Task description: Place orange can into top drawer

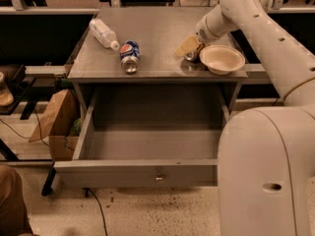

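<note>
The orange can (191, 56) lies on the grey cabinet top, right part, touching the left side of a white bowl; only its shiny silver end and a bit of its body show. My gripper (185, 47) is right at the can, coming in from the upper right and covering most of it. The top drawer (138, 173) is pulled wide open below the cabinet top, with its small metal lock (158, 177) at the centre of the front panel. Nothing lies in the drawer.
A white bowl (221, 58) stands at the top's right front. A blue Pepsi can (130, 56) lies mid-left, with a clear plastic bottle (103, 33) behind it. A cardboard box (54, 127) stands left of the cabinet. My upper arm fills the lower right.
</note>
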{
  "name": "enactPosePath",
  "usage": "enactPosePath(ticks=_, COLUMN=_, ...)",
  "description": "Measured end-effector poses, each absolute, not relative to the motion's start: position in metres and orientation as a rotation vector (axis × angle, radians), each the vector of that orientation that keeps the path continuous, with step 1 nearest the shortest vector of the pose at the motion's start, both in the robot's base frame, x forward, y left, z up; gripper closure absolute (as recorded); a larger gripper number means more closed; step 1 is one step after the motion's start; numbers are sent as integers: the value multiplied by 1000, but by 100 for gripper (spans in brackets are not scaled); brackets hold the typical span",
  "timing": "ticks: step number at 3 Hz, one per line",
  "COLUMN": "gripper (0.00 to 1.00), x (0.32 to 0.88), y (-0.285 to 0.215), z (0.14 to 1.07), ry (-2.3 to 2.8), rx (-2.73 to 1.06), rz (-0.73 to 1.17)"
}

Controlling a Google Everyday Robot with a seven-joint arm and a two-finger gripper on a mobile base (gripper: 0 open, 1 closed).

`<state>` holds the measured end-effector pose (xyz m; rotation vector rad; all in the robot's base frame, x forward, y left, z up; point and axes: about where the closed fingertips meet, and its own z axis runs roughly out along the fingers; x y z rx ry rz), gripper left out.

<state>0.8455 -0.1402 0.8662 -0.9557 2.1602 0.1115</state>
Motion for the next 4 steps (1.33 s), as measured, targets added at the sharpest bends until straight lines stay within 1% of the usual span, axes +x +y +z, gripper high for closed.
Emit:
enactPosePath(ticks=1, gripper=17, x=846, y=-126, z=856, ry=2173, rx=-1025, rz=144)
enactPosePath(ticks=2, gripper=41, x=845, y=-118, z=848, ry=2181, rx=-1070, rz=172)
enactPosePath(ticks=3, gripper=71, x=844, y=-120, z=855, ry=2171, rx=-1076, rz=177)
enactPosePath(ticks=4, gripper=95, x=842, y=-124, z=865, ry=2152, rx=-1070, rz=171)
